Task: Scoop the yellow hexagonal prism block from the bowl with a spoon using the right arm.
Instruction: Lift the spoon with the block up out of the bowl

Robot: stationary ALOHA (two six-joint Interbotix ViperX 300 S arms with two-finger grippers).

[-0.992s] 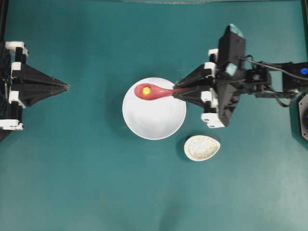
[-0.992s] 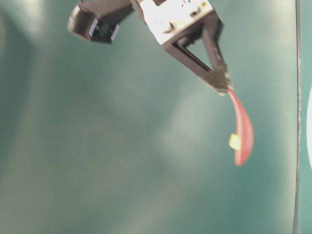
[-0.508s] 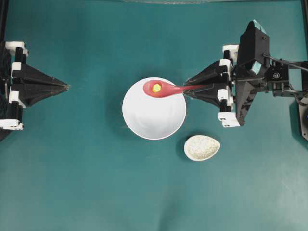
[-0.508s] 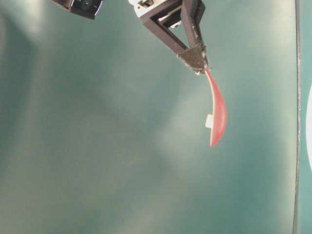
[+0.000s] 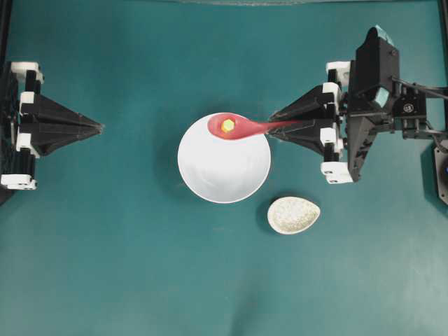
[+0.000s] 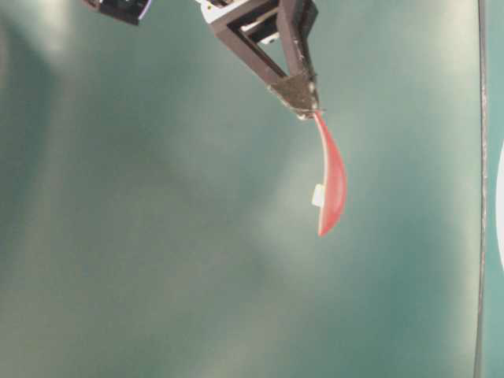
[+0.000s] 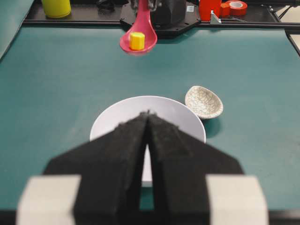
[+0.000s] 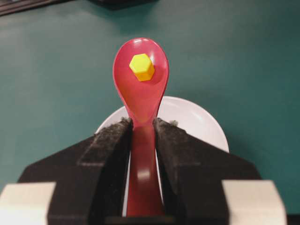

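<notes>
My right gripper [image 5: 271, 129] [image 8: 142, 123] is shut on the handle of the pink-red spoon [image 5: 238, 127] [image 8: 141, 89] [image 6: 331, 185] [image 7: 138, 35]. The yellow hexagonal prism block [image 5: 228, 126] [image 8: 141, 67] [image 7: 137, 41] lies in the spoon's scoop. The spoon is held level in the air over the far rim of the white bowl [image 5: 224, 168] [image 8: 197, 122] [image 7: 117, 115], whose inside looks bare. At the left edge of the overhead view, well away from the bowl, my left gripper [image 5: 100, 127] [image 7: 147, 113] points toward it, shut and holding nothing.
A small speckled egg-shaped dish [image 5: 294, 215] [image 7: 203, 101] sits on the teal table just right of the bowl's near side. Behind the right arm's base the left wrist view shows a yellow cup [image 7: 56, 7] and red items [image 7: 220, 8].
The right arm has drawn back to the right and lifted the spoon, carrying the yellow block a little to the right over the bowl's far part. The left arm has not moved.
</notes>
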